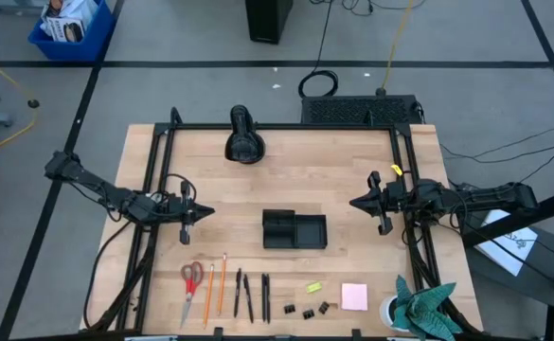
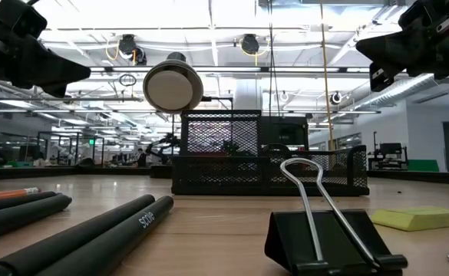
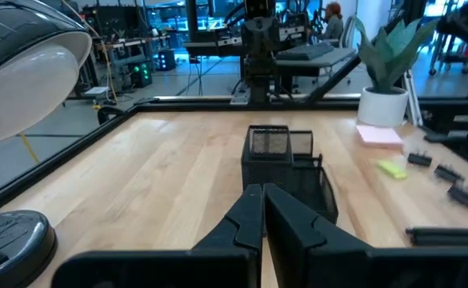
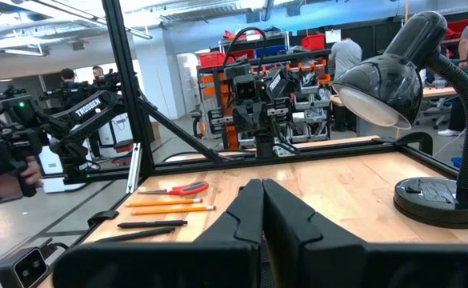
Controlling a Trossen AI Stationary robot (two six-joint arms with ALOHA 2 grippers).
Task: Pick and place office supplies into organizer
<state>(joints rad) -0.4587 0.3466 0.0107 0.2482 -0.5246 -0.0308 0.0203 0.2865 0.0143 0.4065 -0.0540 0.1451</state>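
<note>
Table (image 1: 352,161): light wood top inside a black frame; carries everything listed below.
Left arm: reaches in from the table's left side; left gripper (image 1: 205,212) hangs above bare wood, left of the organizer and well apart from it. Fingers pressed together in the left wrist view, nothing between them.
Right arm: reaches in from the right side; right gripper (image 1: 355,202) hangs above bare wood, right of the organizer. Fingers closed tip to tip in the right wrist view, holding nothing.
Lamp (image 1: 244,140): black desk lamp at the far middle of the table, round base and gooseneck, well behind the organizer.
Plant (image 1: 420,305): teal-green leaves in a white pot, near right corner.
Organizer (image 1: 294,229): black mesh tray with compartments, centre of the table, between the two grippers; no supplies seen in it.
Scissors (image 1: 191,284): red handles, leftmost in the near row, flat on the wood.
Pencils (image 1: 216,287): orange, just right of the scissors, lying roughly parallel.
Pens (image 1: 255,296): black, right of the pencils, in front of the organizer.
Sticky-note pad (image 1: 354,296): pink square, near right, left of the plant.
Binder clips (image 1: 307,310): small, black, between pens and pad.
Yellow-green piece (image 1: 314,286): small, just behind the clips.
</note>
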